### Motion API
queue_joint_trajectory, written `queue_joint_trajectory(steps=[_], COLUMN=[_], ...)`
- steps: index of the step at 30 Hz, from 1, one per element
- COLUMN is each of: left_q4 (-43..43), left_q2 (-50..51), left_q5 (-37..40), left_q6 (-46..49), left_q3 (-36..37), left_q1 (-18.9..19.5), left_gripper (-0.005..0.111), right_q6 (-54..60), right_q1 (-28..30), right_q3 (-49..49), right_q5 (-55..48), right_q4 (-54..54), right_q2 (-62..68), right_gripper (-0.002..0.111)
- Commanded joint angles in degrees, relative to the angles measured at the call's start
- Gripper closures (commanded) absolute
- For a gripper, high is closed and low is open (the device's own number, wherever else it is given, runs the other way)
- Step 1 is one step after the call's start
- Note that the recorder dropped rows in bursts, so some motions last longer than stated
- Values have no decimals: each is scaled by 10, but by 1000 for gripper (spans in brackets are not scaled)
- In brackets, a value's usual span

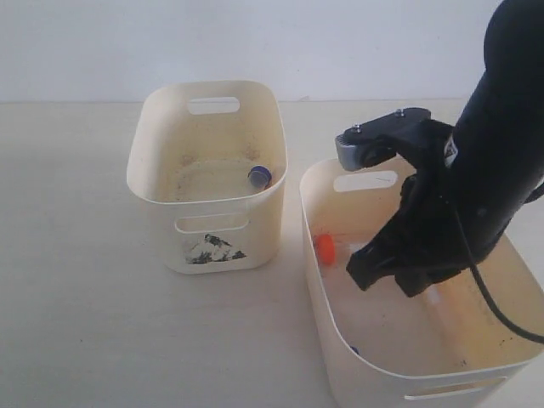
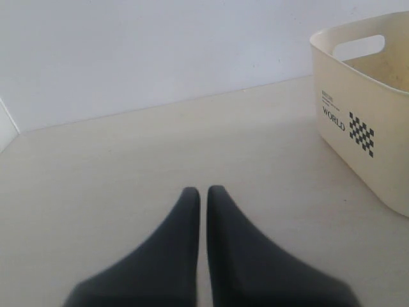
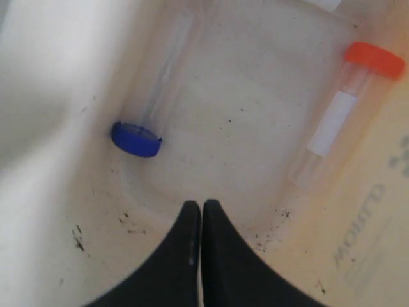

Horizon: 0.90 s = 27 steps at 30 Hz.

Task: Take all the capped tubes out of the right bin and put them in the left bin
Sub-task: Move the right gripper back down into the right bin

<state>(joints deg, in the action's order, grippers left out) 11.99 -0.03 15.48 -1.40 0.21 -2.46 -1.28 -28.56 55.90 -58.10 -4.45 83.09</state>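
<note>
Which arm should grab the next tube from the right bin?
Right. The right gripper hangs inside the right bin, with a blue-capped tube and an orange-capped tube just ahead. The left gripper is over the table, outside the left bin.

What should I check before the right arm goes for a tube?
Right gripper inside the right bin: ok.
Its jaws open for a grasp: not ok, shut and empty.
Targets in view: ok, blue-capped tube and orange-capped tube lie apart on its floor.
Left bin has room: ok, only a single tube inside.
Left gripper out of the way: ok, over the table.
More tubes under the arm: cannot tell.
</note>
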Motion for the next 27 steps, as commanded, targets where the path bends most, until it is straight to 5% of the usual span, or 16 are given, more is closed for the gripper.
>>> queue_joint_trajectory(steps=[1, 27], left_q4=[-2, -2], left_q2=[0, 0], left_q5=[-5, -5], left_q6=[-8, -8], left_q3=[-2, -2], left_q1=[-1, -1], left_gripper=[102, 102], right_q6=[-72, -117], right_q1=[0, 0], right_q3=[-25, -27], right_q5=[61, 140], right_q4=[-12, -43], right_q2=[-7, 45], right_gripper=[108, 108])
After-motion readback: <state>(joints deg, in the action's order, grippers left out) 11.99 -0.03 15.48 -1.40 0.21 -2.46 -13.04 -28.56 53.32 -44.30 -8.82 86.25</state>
